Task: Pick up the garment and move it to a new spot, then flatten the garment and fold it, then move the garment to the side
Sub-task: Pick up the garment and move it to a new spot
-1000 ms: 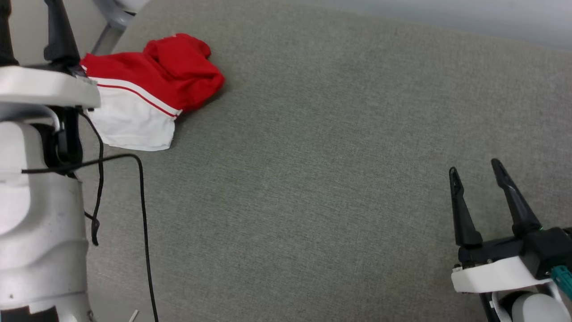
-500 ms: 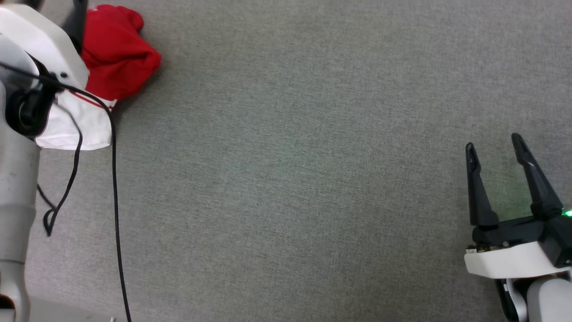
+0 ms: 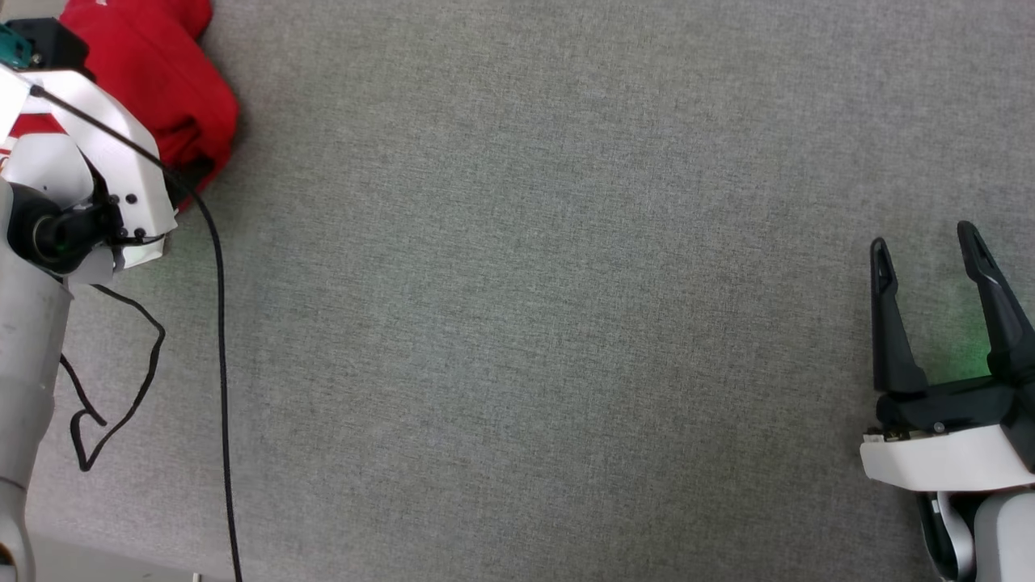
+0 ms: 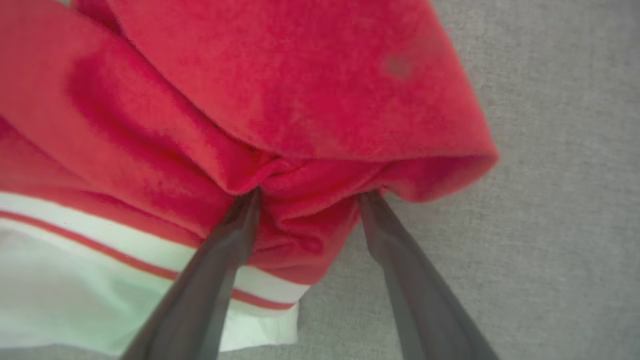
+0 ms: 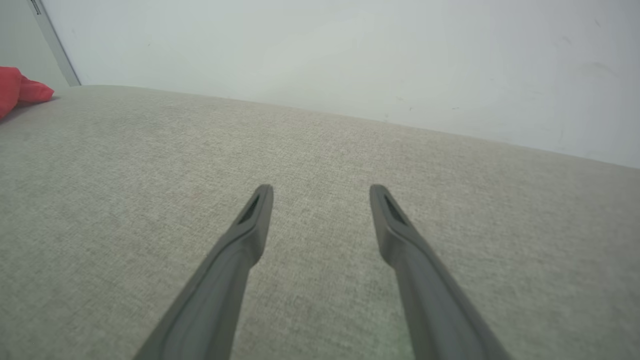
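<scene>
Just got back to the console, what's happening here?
The left gripper is down on the crumpled red and white garment at the far left of the grey surface, jaws open with a red fold between its fingers, not yet closed. The right gripper hovers open over bare surface, away from it.

Soft, perhaps fleecy garment point(image 4: 310, 100); matt woven surface point(image 3: 566, 323)

A grey woven fabric surface point(image 3: 517, 291) spreads wide. A pale wall point(image 5: 320, 50) rises behind the surface's far edge, and a slanted grey strip point(image 5: 52, 42) stands above its far left corner.
</scene>
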Available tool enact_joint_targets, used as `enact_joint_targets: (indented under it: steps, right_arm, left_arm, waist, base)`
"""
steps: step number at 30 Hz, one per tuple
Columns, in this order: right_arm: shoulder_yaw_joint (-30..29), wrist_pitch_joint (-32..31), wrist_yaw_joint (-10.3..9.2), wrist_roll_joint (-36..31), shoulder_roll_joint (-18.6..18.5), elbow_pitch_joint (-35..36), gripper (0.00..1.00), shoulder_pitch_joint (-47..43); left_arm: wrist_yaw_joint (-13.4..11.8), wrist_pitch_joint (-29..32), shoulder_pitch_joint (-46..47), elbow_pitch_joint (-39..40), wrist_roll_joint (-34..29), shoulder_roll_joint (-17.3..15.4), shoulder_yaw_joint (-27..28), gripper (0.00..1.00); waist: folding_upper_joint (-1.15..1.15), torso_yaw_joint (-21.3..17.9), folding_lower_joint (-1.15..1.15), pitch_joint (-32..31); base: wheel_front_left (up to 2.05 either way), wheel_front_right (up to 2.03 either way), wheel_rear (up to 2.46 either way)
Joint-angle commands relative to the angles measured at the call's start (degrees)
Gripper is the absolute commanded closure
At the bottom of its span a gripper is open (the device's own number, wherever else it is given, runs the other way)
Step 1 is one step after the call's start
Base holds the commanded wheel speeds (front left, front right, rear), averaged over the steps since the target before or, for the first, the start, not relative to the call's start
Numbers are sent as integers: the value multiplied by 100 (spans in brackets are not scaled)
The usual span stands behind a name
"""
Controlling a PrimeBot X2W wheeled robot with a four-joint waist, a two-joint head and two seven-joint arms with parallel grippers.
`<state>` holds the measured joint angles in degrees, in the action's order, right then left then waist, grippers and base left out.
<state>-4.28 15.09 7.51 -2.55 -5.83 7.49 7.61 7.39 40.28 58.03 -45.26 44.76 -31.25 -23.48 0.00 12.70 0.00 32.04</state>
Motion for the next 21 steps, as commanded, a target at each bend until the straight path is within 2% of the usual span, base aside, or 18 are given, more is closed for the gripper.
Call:
enact_joint_targets:
  steps: [1,8,9,11,15,21]
  right_arm:
    - [1,12,-4,4,-34,4,0,85]
    - [-24,12,-4,29,3,-50,0,114]
    - [-22,11,-4,36,13,-69,0,114]
    - [-21,12,-4,56,36,-93,0,111]
    - [-22,12,-4,136,102,-179,0,64]
    - [18,12,-4,208,206,-350,0,-82]
  left_arm:
    - [2,201,-115,-247,37,168,-154,0]
    - [3,293,-224,-640,147,385,-524,0]
    - [5,246,-206,-618,179,353,-554,69]
    - [7,67,-126,-527,155,209,-632,100]
    - [6,-331,118,-212,147,-84,-795,100]
    - [6,-663,267,485,313,-267,-1269,100]
  waist:
    - [0,-18,0,49]
    - [0,-22,0,68]
    - [0,-23,0,46]
    - [0,-23,0,-28]
    - [0,-10,0,-290]
    - [0,61,0,-839]
  base:
    - [0,0,0]
    - [0,0,0]
    - [0,0,0]
    - [0,0,0]
    - [0,0,0]
    - [0,0,0]
